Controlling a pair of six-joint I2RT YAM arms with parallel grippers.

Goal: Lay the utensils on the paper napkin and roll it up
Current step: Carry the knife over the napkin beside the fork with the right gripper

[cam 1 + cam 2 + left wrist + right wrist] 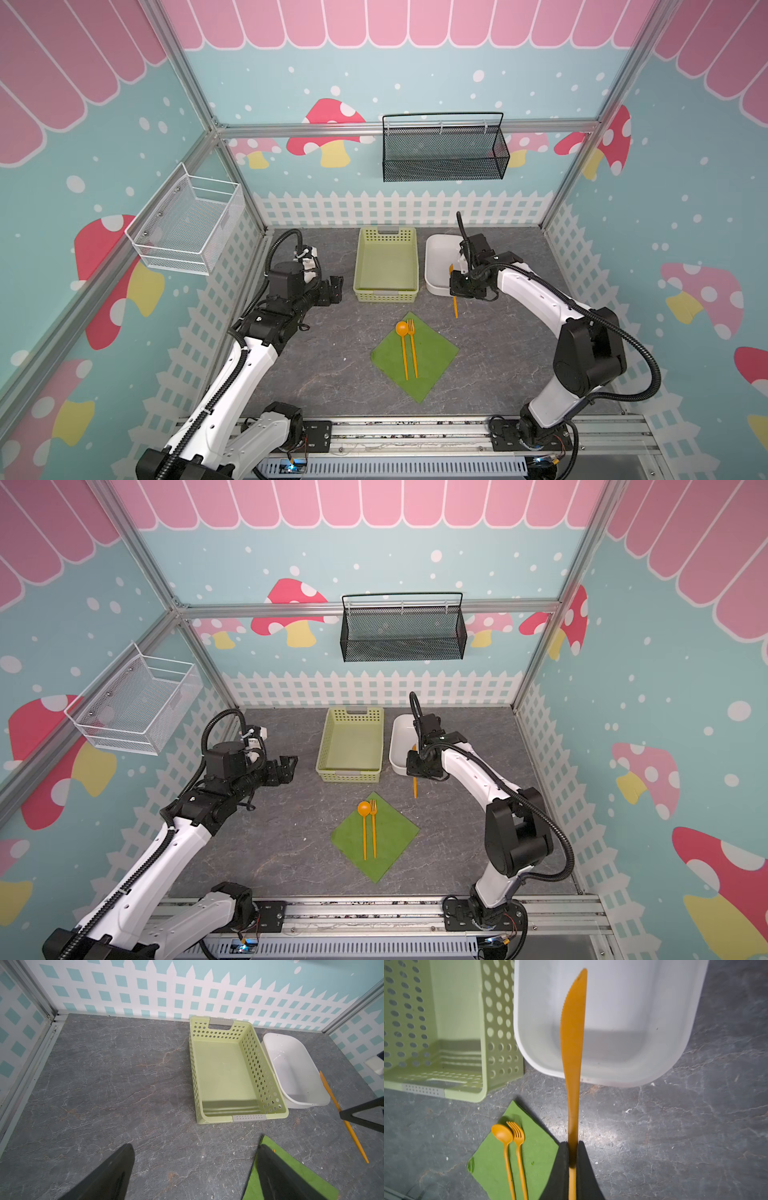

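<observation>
Grey marbled tabletop [324, 374] carries everything we work with. Our right gripper [572, 1144] is clamped on the knife [572, 1043] by its handle. The blade runs out ahead of the jaws, over the white dish [623, 1081], and the handle end trails behind them. The napkin [542, 1147] lies flat just to one side of those jaws, well clear of the knife. On it we see the spoon [502, 1136] and fork [517, 1132] side by side, very close together. We cannot tell whether they touch.

Our left gripper [195, 1147] holds nothing and its jaws stand wide apart. The basket [259, 1068] sits ahead of them, and a napkin corner shows beside one finger.

We judge two of the three utensils placed. What is left is to carry the knife across, lay it alongside the fork and let go. Then comes the rolling, which has not begun, since the napkin lies open with no edge lifted.
</observation>
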